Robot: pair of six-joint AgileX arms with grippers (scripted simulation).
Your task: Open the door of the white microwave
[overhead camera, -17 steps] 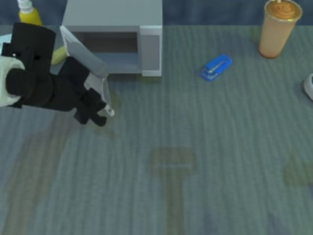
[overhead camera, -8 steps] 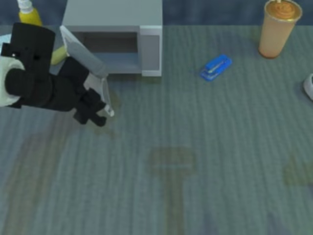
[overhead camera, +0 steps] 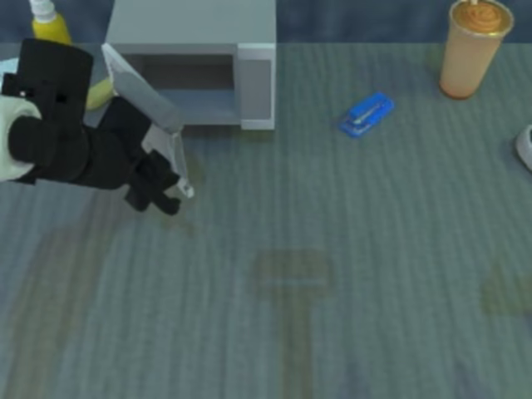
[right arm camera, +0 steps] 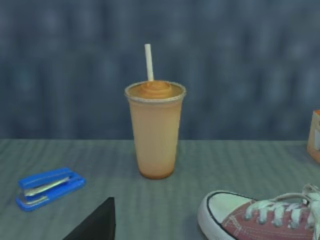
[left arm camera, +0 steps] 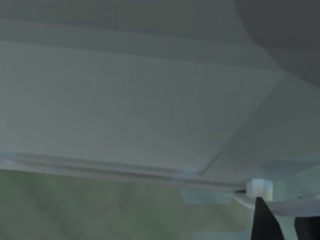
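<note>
1. White microwave (overhead camera: 193,58) sits at the tabletop (overhead camera: 349,274) back-left; its door (overhead camera: 143,98) stands swung well out, cavity showing.
2. Your left end effector (overhead camera: 170,193) is at the door's free edge by the handle (overhead camera: 179,162); clamped or apart, can't tell.
3. Pull along the hinge arc, not straight, w/ steady wrist so the handle won't slip.
4. Right arm: parked, off the top view.

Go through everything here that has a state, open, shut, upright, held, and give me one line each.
door: swung wide open, handle edge held by left gripper
microwave: open, cavity looks empty
left gripper: shut on the door handle
cup: upright, full, straw in
stapler: closed, lying flat
shoe: upright on its sole, laced
yellow bottle: upright
right gripper: out of view
</note>
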